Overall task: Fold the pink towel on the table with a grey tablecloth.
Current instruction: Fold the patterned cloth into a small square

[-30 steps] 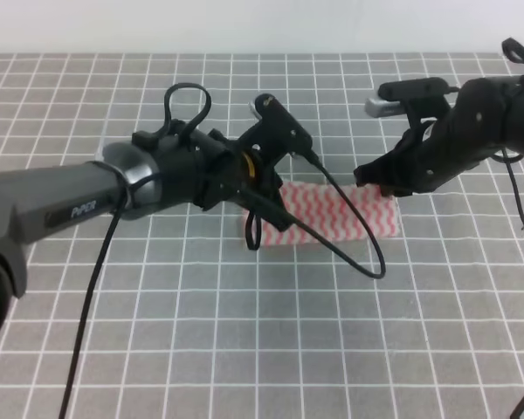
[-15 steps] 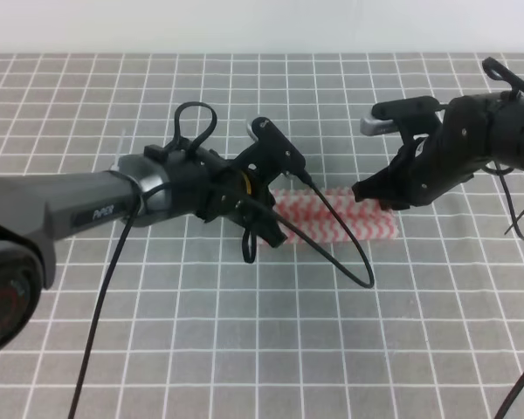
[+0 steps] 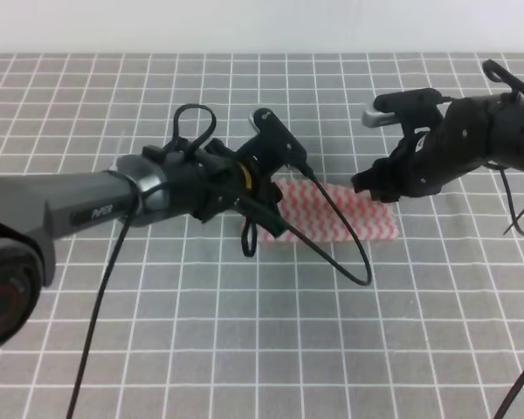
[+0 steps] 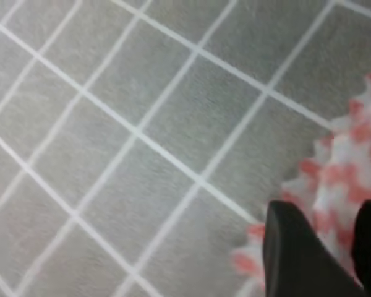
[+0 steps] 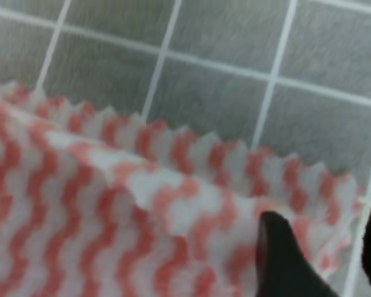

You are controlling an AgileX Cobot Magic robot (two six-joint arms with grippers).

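Note:
The pink towel (image 3: pixel 342 216) lies as a doubled strip in the middle of the table with a grey tablecloth (image 3: pixel 244 349). My left gripper (image 3: pixel 264 229) is at the strip's left end. In the left wrist view its dark fingers (image 4: pixel 290 253) stand close together with the serrated corner of the towel (image 4: pixel 352 136) pinched between them. My right gripper (image 3: pixel 373 186) is at the far right edge. The right wrist view shows its fingers (image 5: pixel 284 260) closed on a raised upper layer of the towel (image 5: pixel 80 204), with a lower serrated edge sticking out behind it.
A black cable (image 3: pixel 349 262) loops from the left arm across the towel's front edge. The white-lined grey cloth stretches out on all sides, and a white wall (image 3: pixel 262 26) borders it at the back.
Half a second ago the towel looked like a narrower strip; it now spreads a little farther back. Both grippers stayed at its ends and shifted slightly toward the far side.

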